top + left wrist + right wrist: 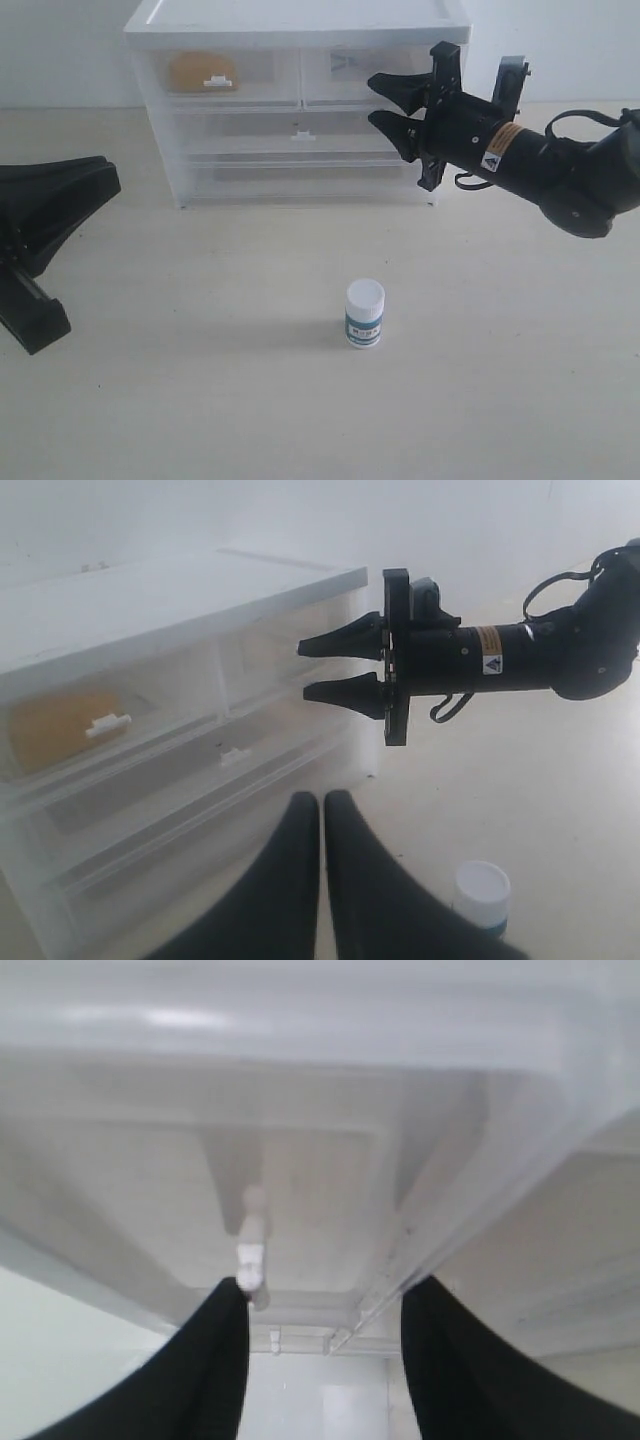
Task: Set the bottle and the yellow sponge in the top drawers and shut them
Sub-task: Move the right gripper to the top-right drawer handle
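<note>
The bottle (364, 313) stands upright on the table, white cap up, apart from both grippers; it also shows beside the left fingers as bottle (482, 892). The yellow sponge (200, 72) lies inside the top left drawer (250, 70), which looks pushed in. My right gripper (373, 101) is open, turned sideways, right at the front of the top right drawer (345, 68). That drawer's small white handle (250, 1252) sits against one fingertip (228, 1305). My left gripper (108, 180) is raised at the table's left, shut and empty.
The white-topped cabinet (300, 20) stands at the back of the table, with full-width translucent drawers (300, 150) below the top pair. The right arm (560, 170) reaches in from the right edge, above the table.
</note>
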You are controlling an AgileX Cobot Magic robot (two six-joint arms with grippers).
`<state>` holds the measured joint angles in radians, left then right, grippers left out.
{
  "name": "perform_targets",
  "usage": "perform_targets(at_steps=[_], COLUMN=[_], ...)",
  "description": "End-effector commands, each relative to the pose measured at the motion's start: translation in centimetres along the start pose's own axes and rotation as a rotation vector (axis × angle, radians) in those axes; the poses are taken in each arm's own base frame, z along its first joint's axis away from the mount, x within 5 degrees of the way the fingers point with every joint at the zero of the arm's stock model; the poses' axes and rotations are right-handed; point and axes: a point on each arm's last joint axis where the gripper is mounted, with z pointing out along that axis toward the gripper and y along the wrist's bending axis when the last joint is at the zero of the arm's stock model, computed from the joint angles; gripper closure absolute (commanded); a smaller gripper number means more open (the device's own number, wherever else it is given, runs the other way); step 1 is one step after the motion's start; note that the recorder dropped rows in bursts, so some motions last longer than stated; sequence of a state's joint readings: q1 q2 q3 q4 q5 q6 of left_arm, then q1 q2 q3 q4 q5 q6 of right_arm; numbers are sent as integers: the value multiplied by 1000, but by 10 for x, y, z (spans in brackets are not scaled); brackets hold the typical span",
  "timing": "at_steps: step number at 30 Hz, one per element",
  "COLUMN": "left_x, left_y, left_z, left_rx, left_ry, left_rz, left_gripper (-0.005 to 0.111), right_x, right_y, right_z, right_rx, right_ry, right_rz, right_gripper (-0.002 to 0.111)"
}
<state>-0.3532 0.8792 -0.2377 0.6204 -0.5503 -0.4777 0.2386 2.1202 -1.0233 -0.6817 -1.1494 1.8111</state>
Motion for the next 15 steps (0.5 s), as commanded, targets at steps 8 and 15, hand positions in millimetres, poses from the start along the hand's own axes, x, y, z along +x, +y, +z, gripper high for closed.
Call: perform_targets(at_steps=[8, 15], left_x=[4, 4], left_y=[1, 1], left_z=[0, 0], left_rx=[-13, -13], left_ry=[30, 30], left_rz=[-1, 1], left_gripper=[103, 103], right_x=[5, 5], right_y=[59, 68], right_z=[-2, -4], right_rx=[-159, -164], right_ry=[85, 96], right_rz=[-13, 64], right_gripper=[99, 99])
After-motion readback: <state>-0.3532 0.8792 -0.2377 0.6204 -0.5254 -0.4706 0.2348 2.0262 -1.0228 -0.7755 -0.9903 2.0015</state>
